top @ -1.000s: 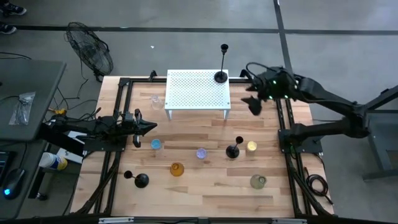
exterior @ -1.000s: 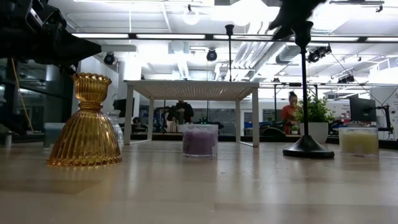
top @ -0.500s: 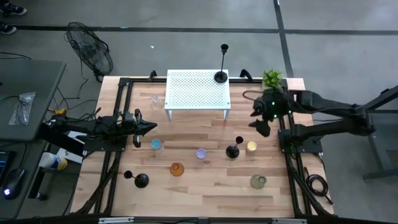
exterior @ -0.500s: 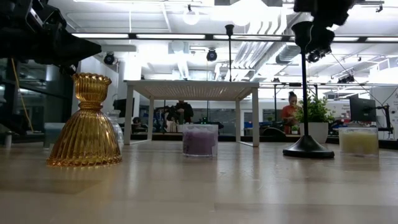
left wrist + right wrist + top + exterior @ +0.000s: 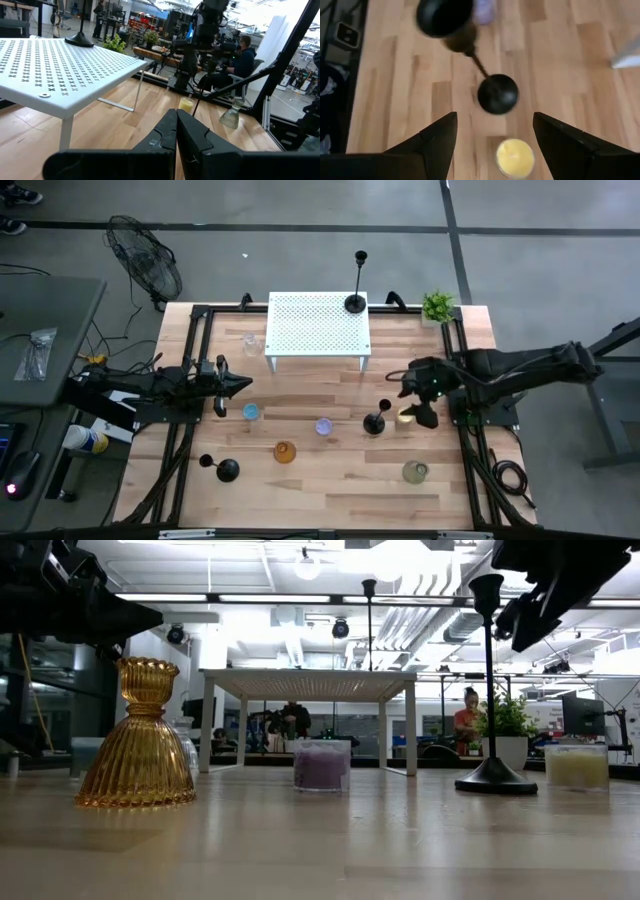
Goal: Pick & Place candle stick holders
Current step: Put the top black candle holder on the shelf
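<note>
High view: the right gripper (image 5: 421,395) is seen spread open and empty, just beside an upright black candlestick (image 5: 374,421) that lies toward the table's middle. The left gripper (image 5: 226,385) is clenched, farther off. Three black candlesticks are counted, one on the white stand (image 5: 318,326).

Low view: the stem (image 5: 489,680) is vertical.

Right wrist view: the candlestick base (image 5: 497,93) is framed between open fingers (image 5: 436,137), beside one yellow holder (image 5: 515,157).

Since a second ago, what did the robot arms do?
The right gripper swung from beside the white perforated stand toward the table's front, open and empty, now above the yellow glass holder by the black candlestick. The shut left gripper and every holder stayed put.
</note>
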Controlling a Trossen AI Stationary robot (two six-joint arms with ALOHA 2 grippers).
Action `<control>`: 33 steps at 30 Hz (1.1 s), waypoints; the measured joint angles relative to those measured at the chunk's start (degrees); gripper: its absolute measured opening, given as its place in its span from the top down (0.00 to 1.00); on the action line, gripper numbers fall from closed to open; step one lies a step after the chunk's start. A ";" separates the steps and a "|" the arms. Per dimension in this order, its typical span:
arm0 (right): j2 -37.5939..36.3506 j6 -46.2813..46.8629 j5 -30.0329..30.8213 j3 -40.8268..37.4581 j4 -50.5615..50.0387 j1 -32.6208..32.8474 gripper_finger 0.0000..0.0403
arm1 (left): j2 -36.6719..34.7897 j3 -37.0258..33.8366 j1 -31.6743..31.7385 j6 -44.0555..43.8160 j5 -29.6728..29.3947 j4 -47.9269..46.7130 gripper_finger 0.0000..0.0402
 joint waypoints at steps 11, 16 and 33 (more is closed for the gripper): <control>4.94 4.04 4.04 -5.84 14.01 4.60 0.37 | 0.00 0.00 0.00 0.00 0.00 -0.01 1.00; 8.15 4.46 6.57 -7.04 21.79 4.60 0.37 | 0.01 0.00 0.00 0.00 -0.02 0.00 1.00; 9.54 5.75 7.03 -7.59 25.90 5.86 0.54 | 0.01 0.00 0.00 0.00 -0.01 0.00 1.00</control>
